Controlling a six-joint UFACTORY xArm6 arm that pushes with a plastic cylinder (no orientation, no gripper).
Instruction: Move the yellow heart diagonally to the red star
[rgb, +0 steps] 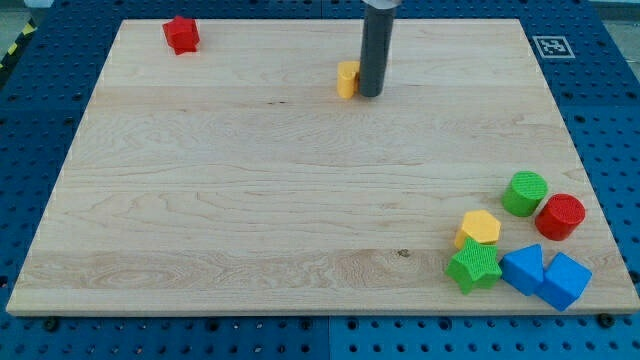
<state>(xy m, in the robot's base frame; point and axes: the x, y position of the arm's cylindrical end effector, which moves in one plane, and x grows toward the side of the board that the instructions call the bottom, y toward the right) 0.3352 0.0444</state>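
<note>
The yellow heart (346, 80) sits on the wooden board near the view's top, a little right of the middle, partly hidden by my rod. My tip (370, 94) touches the heart's right side. The red star (182, 34) lies at the board's top left corner, far to the left of the heart and slightly higher.
A cluster sits at the view's bottom right: green cylinder (524, 193), red cylinder (560, 216), yellow block (480, 228), green star (473, 266) and two blue blocks (522, 269) (564, 280). A marker tag (551, 46) lies off the board's top right corner.
</note>
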